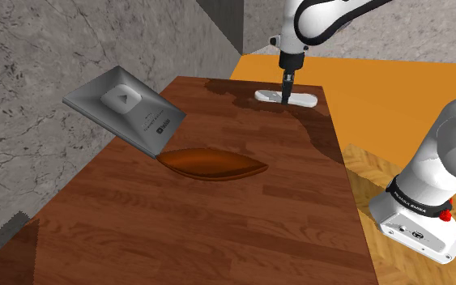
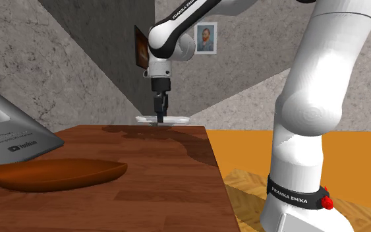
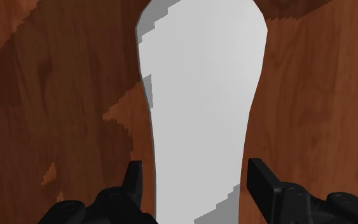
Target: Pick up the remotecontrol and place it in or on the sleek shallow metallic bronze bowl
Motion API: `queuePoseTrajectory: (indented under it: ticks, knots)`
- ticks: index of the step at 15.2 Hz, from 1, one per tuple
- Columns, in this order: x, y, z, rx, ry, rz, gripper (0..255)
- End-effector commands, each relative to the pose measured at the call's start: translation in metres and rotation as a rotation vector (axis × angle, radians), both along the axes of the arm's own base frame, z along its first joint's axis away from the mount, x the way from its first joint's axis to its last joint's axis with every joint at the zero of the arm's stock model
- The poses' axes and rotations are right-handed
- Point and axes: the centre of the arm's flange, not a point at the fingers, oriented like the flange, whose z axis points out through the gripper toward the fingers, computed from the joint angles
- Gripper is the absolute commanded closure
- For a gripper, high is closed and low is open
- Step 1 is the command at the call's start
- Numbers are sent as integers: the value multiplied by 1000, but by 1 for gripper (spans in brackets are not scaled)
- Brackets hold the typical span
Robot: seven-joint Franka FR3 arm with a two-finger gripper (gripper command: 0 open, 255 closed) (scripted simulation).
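- White Franka arm [image 2: 322, 99] with dark joints: its thick lower link stands closest in the second exterior view, and from there it reaches over to the far end of the desk.
- Dark brown wooden desk [image 1: 218, 227]: it carries everything, and bare wood lies between the far end and the bowl, so a carry at modest height looks unobstructed.
- Grey slanted plaque [image 1: 125, 109] with a play-button emblem: it sits just beside the bowl on the shoulder view's left and is best avoided during the carry.
- Shallow, elongated bronze bowl [image 1: 212, 164]: it lies near the desk's middle, well apart from the remote control, and holds nothing.
- Flat white remote control [image 3: 199, 95] with one wide end and a narrow waist: it lies flat at the desk's far end, directly under the gripper.
- All-black two-finger gripper [image 3: 198, 177]: it is down at the remote control, jaws parted astride the narrow waist, with one finger close against an edge and a sliver of wood showing beside the other, so nothing is clamped yet.
- Judged advice: close squarely across the waist, confirm both fingers [image 3: 260, 181] bear on it, then lift straight up before swinging, since the thin body could tilt or slip.
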Motion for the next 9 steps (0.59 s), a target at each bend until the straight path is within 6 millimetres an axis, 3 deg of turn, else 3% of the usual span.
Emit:
queuePoseTrajectory:
  ticks: [1, 5, 9]
  knots:
    - [0, 0, 10, 0, 0, 0, 255]
    - [0, 0, 31, 0, 0, 0, 255]
    - [-3, 53, 32, 0, 0, 0, 255]
